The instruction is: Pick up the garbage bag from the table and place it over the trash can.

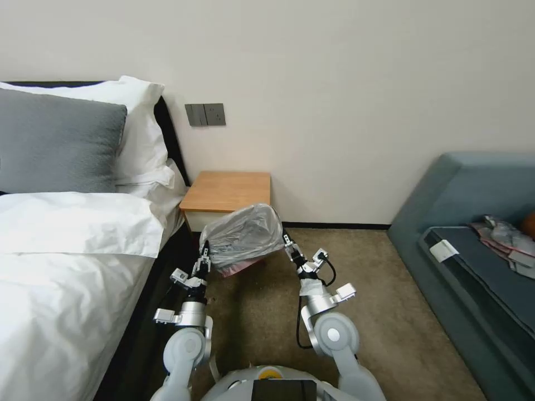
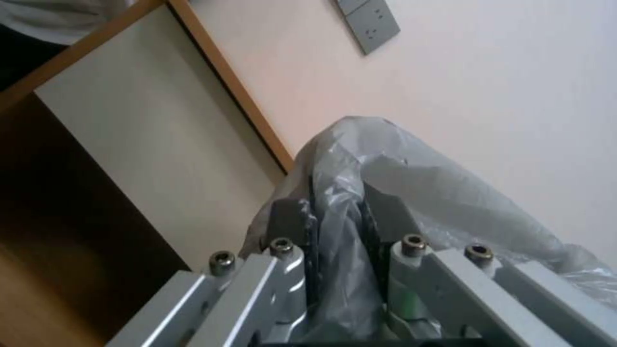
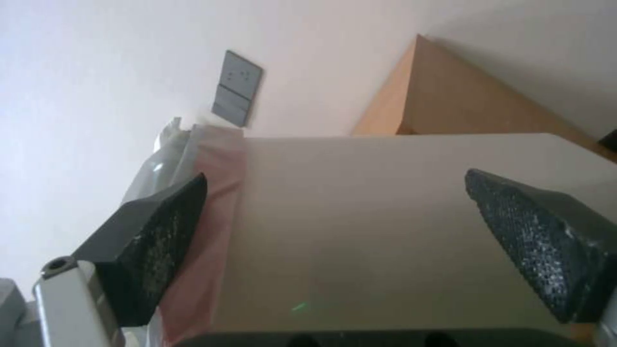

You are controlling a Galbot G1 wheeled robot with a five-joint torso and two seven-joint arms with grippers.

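Nightstand point(image 1: 225, 191) against wall; left hand point(image 1: 205, 252) grasps garbage bag point(image 1: 245, 234); right hand point(image 1: 286, 240) released.

a plain cream wall point(image 1: 345, 83) runs across the back, with a grey switch plate point(image 1: 205, 114) on it and a dark skirting strip along its foot. the floor is brownish carpet point(image 1: 262, 317). on the left stands a bed point(image 1: 61, 267) in white sheets, with a grey pillow point(image 1: 56, 142) in front of white pillows point(image 1: 139, 120). on the right sits a blue-grey sofa point(image 1: 473, 223).
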